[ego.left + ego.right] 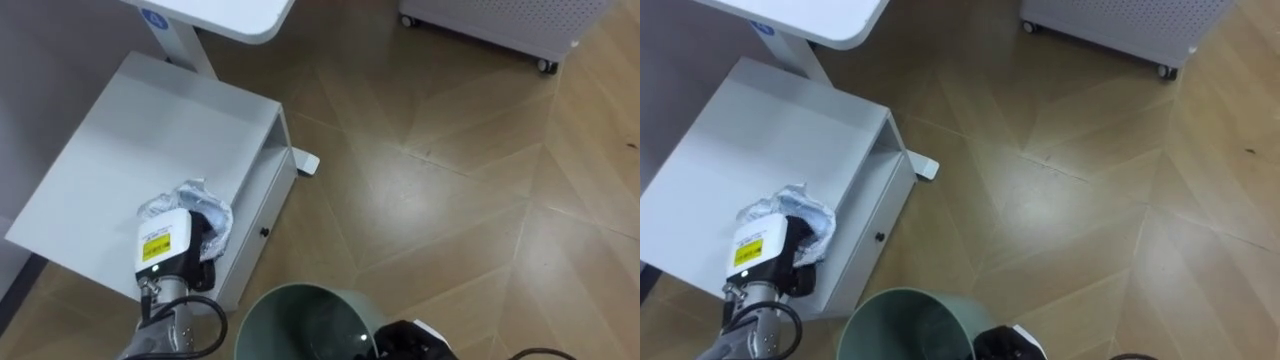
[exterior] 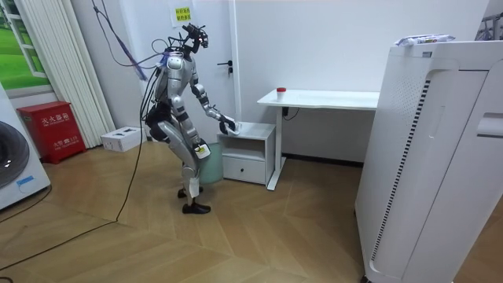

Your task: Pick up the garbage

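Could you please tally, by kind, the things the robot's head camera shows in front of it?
crumpled garbage: 1
waste bin: 1
white cabinet: 1
white desk: 1
white wheeled appliance: 1
Total: 5

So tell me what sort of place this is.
Likely a home-style test room: a white desk with a low cabinet by it, a wood floor, and a washer at the room view's left.
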Controlling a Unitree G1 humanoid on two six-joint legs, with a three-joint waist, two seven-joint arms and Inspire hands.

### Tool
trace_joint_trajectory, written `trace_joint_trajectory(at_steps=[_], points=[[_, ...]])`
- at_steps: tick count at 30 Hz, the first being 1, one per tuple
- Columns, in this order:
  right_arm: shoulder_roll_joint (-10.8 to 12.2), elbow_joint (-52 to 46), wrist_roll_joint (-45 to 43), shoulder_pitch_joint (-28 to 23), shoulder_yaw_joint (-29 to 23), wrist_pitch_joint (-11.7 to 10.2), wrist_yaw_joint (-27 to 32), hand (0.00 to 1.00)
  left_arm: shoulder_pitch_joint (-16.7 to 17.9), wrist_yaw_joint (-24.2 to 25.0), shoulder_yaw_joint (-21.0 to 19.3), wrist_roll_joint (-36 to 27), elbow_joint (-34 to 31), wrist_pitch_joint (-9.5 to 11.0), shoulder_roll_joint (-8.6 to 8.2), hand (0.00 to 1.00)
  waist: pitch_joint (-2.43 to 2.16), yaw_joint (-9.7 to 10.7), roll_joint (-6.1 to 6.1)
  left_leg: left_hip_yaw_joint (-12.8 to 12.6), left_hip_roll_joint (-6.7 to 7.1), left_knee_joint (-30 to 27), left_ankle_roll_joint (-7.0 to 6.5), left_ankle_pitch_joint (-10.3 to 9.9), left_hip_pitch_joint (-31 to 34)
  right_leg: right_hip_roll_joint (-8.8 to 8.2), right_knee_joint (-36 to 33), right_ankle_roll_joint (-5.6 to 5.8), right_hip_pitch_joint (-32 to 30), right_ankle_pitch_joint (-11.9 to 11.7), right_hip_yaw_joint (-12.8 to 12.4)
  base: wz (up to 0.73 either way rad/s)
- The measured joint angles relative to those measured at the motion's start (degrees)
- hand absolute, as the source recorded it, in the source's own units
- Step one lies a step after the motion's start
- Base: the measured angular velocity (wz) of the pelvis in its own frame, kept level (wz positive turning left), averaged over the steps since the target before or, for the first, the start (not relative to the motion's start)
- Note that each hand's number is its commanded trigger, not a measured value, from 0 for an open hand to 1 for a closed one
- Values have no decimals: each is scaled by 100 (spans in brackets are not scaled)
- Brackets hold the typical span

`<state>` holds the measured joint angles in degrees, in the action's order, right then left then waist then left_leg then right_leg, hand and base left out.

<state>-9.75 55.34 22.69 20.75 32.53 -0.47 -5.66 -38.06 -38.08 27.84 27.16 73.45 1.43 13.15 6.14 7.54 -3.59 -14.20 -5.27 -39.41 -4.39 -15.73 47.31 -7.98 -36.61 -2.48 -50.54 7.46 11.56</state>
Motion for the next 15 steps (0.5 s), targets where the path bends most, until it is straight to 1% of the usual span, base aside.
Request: trace_joint_trajectory(at_steps=[3, 6, 8, 9, 11, 12, 13, 15], points=[[-3, 0, -5, -11, -2, -8, 14, 100, 38, -33, -4, -1, 4, 50, -2, 100, 0, 3, 0, 1, 0, -2, 0, 0, -23, 8, -5, 0, 18, 0, -11, 0], [9, 0, 43, -88, 5, -90, 83, 100, 125, -124, 5, -65, 23, 106, -41, 100, 1, 8, -1, 0, -5, 9, 0, 0, -107, 12, -1, 3, 103, 2, -12, 0], [31, -2, 99, -114, -4, -157, 207, 100, 201, -254, 3, -75, 21, 248, -48, 100, 1, 14, -1, 0, -6, 9, 0, 0, -124, 12, -6, 7, 118, 5, -12, 0], [35, -2, 120, -125, -5, -166, 241, 100, 218, -287, 1, -84, 21, 287, -51, 100, 1, 15, -1, -1, -6, 9, 0, 0, -126, 11, -9, 7, 120, 5, -12, 0], [36, -2, 121, -169, -19, -268, 336, 100, 303, -391, -7, -399, 17, 504, -99, 100, 1, 21, 4, -7, -4, 12, -3, -2, -180, 7, -5, 7, 169, 6, -13, 0], [35, -7, 92, -187, -23, -294, 360, 100, 333, -416, -11, -507, 2, 561, -109, 100, 0, 25, 5, -9, -4, 16, -4, -3, -202, 8, -3, 11, 187, 8, -17, 0], [35, -39, -11, -219, -87, -361, 387, 100, 390, -427, -33, -637, -34, 691, -111, 100, -2, 31, 8, -9, -1, 16, -5, -4, -238, 9, -3, 14, 214, 16, -25, 0], [27, -60, -76, -280, -217, -451, 423, 100, 417, -469, -87, -753, -44, 851, -120, 100, -3, 48, 9, -11, 11, 23, -5, -4, -284, -6, -1, 16, 246, 30, -28, 2]])
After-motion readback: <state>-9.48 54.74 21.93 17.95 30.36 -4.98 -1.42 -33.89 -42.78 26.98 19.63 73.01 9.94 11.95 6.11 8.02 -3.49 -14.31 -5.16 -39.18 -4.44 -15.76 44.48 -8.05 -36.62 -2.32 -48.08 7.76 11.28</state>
